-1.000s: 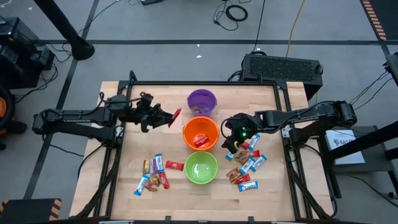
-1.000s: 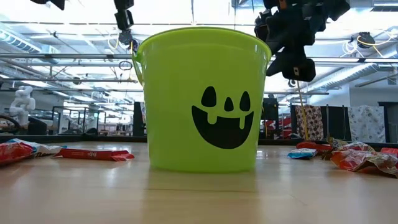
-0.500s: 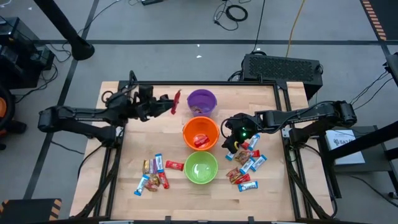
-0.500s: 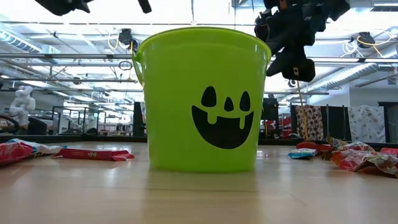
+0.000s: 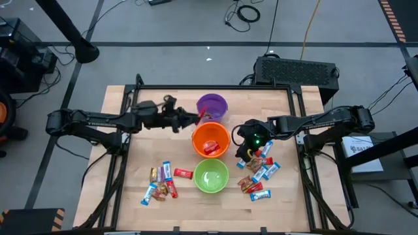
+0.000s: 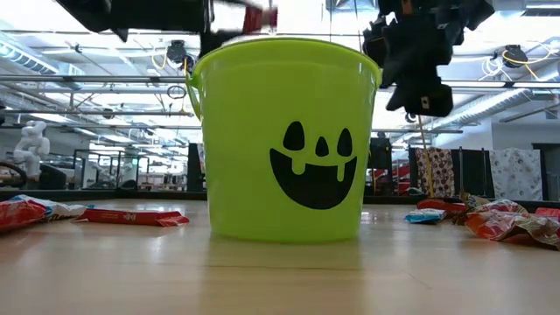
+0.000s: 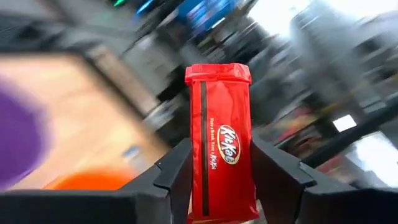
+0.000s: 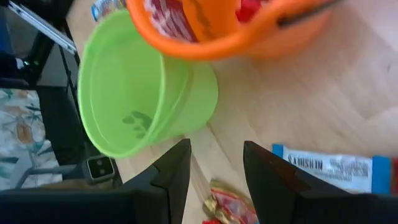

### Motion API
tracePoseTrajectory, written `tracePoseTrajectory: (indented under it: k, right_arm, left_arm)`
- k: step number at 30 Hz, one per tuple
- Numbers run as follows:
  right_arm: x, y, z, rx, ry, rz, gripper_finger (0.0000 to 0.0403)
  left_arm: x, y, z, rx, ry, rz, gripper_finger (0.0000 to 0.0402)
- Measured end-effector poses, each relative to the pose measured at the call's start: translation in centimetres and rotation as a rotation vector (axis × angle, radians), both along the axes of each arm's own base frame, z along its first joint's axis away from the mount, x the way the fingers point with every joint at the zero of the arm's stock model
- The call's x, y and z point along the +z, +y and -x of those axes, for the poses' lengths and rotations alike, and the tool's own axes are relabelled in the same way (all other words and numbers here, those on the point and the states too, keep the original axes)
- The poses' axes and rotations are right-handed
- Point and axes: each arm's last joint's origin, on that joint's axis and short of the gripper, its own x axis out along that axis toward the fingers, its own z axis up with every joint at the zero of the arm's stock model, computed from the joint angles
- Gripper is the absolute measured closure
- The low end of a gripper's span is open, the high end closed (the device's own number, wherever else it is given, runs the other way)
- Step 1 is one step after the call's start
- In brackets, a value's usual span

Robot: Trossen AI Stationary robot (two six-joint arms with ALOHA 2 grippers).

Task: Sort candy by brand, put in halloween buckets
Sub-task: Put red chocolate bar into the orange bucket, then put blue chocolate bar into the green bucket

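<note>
Three halloween buckets stand in a row down the table's middle: purple [image 5: 212, 106] farthest, orange [image 5: 210, 139] holding red candy, light green [image 5: 211, 175] nearest. My left gripper [image 5: 197, 119] reaches level from the table's left, beside the purple and orange rims, shut on a red KitKat bar [image 7: 219, 124]. My right gripper [image 5: 245, 147] hovers open just right of the orange bucket, tilted down above the table, nothing between its fingers [image 8: 174, 168]. Loose candy lies flat on the table in a left group [image 5: 163, 181] and a right group [image 5: 261, 173]. My left gripper pinches the red bar by its two long edges [image 7: 198, 180] between the two fingers, on one half. The fingers come level from the table's left and point across the bar. Its free end [image 7: 217, 73] sticks out from between the fingers, clear of table and buckets.
A blue-and-white bar [image 8: 329, 165] and a red-and-yellow wrapper [image 8: 230, 205] lie right under my right gripper. A black frame rail [image 5: 215, 87] runs along the table's far edge. Bare wood lies between the left candy group and the left arm.
My left gripper has carried the red bar toward the table's right edge, from over open wood to just beside the purple and orange buckets, sinking a little. The bar has stayed in the hold. My right arm has kept still.
</note>
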Motion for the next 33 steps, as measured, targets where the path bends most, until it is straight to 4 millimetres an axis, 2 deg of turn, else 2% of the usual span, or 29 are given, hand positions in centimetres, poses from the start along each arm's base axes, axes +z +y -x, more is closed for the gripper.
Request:
tracePoseTrajectory:
  k: [3, 9, 14, 17, 20, 25, 30, 33]
  right_arm:
    - [-0.1, 0.0, 0.2, 0.011, 0.022, -0.008, 0.0263]
    - [-0.2, 0.0, 0.2, 0.024, 0.025, 0.005, 0.0263]
    - [-0.2, -0.1, 0.3, 0.022, 0.031, 0.007, 0.0263]
    - [-0.2, -0.1, 0.3, 0.013, 0.034, 0.000, 0.0263]
    - [-0.2, -0.1, 0.3, 0.006, 0.038, -0.006, 0.0263]
    - [-0.2, -0.1, 0.3, 0.006, 0.037, -0.008, 0.0263]
    - [0.3, 0.0, 0.7, -0.012, 0.052, -0.061, 0.0263]
    - [1.1, -0.2, 1.5, -0.080, 0.135, -0.063, 0.0263]
  left_arm:
    - [-1.5, -0.1, -0.1, 0.005, 0.149, -0.040, 0.0251]
    - [-3.3, -1.1, -1.5, -0.128, 0.211, -0.037, 0.0251]
    - [-5.9, -1.8, -2.7, -0.163, 0.323, -0.025, 0.0251]
    - [-6.4, -1.9, -3.1, -0.161, 0.339, -0.012, 0.0247]
    - [-6.4, -1.8, -3.1, -0.144, 0.341, 0.023, 0.0222]
    - [-5.8, -1.2, -2.9, -0.114, 0.308, 0.063, 0.0154]
    - [-2.1, -0.9, -1.7, -0.124, 0.194, 0.096, 0.0133]
    - [0.5, -1.0, -0.5, -0.114, 0.189, 0.068, 0.0133]
